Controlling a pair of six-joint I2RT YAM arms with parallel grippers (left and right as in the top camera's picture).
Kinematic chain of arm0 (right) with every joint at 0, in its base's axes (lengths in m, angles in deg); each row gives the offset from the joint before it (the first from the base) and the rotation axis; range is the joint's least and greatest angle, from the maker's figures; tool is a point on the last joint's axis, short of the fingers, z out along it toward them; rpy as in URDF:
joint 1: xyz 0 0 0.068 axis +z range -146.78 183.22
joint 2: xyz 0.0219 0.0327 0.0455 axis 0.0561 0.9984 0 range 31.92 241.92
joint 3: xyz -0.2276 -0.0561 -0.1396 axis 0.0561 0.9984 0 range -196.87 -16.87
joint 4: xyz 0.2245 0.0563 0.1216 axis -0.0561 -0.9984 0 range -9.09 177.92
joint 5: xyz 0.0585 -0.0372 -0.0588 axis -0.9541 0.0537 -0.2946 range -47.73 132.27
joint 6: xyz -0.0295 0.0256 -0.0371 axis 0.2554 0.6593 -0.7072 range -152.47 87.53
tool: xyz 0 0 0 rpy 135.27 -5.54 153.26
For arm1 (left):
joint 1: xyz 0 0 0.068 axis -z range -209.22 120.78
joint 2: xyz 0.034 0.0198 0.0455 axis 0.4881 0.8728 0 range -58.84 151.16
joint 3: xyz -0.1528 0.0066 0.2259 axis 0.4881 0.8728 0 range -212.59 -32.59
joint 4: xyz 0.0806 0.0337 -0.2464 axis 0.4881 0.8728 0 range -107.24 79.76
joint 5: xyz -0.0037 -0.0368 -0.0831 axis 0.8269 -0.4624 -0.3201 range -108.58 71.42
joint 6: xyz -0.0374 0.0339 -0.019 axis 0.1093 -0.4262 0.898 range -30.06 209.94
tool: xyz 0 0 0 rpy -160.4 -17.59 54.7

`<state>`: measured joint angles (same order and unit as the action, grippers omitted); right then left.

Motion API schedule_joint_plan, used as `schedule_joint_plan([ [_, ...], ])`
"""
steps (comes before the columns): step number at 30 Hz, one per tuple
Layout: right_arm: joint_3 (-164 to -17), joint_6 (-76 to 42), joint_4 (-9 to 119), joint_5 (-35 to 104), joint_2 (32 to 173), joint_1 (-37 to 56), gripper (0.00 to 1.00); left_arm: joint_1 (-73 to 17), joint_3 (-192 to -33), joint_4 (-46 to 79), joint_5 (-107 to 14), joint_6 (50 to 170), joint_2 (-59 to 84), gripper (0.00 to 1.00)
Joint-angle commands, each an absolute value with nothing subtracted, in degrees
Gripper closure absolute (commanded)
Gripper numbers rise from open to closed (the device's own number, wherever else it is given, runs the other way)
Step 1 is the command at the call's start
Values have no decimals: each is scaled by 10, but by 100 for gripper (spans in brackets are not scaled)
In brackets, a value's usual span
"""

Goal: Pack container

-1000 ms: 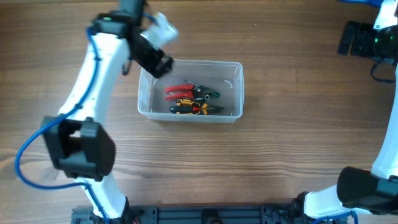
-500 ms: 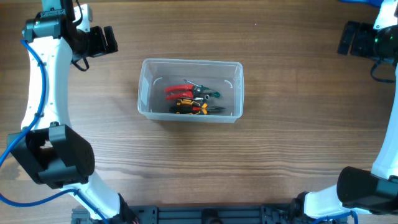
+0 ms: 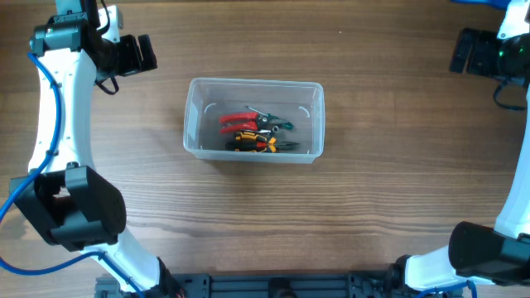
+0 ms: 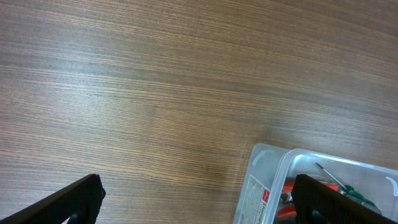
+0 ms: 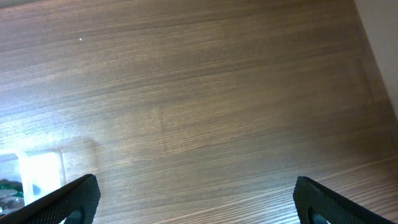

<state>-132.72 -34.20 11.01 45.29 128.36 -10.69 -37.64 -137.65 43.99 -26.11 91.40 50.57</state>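
Since hovering at the left end of the container [image 3: 192, 116] a second ago, has drawn the left hand [image 3: 142, 55] back to the far left of the table [image 3: 373, 215], well apart from it; no shift over the last half second. Spread wide, gripping nothing. Likewise the right hand [image 3: 464, 51] at the far right: wide, empty. Sits mid-table, open side up, long axis running left to right. Holds red-handled pliers [image 3: 238, 118], a yellow-and-black tool [image 3: 248, 142] and a green-handled screwdriver [image 3: 277, 124], lying roughly lengthwise.

Clear glossy plastic container [image 3: 315, 124] on matt wood-grain table [image 3: 373, 190].
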Motion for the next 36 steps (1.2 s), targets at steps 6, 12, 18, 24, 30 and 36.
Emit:
schedule_joint_plan([
  [6,-1327,-338,112,450,1145,-65,0,-378,-1376,439,-264,923,491,0],
  [12,-1327,-338,111,451,943,-8,0,-378,-1376,439,-264,923,491,0],
  [18,-1324,-338,108,451,815,-7,0,-378,-1376,439,-264,923,490,0],
  [24,-1178,-339,147,448,673,-8,0,-378,-1376,439,-264,923,491,0],
  [30,-837,-338,447,375,519,-8,0,-378,-1376,439,-264,923,491,0],
  [36,-522,-285,775,293,417,-8,0,-378,-1376,439,-264,923,491,0],
])
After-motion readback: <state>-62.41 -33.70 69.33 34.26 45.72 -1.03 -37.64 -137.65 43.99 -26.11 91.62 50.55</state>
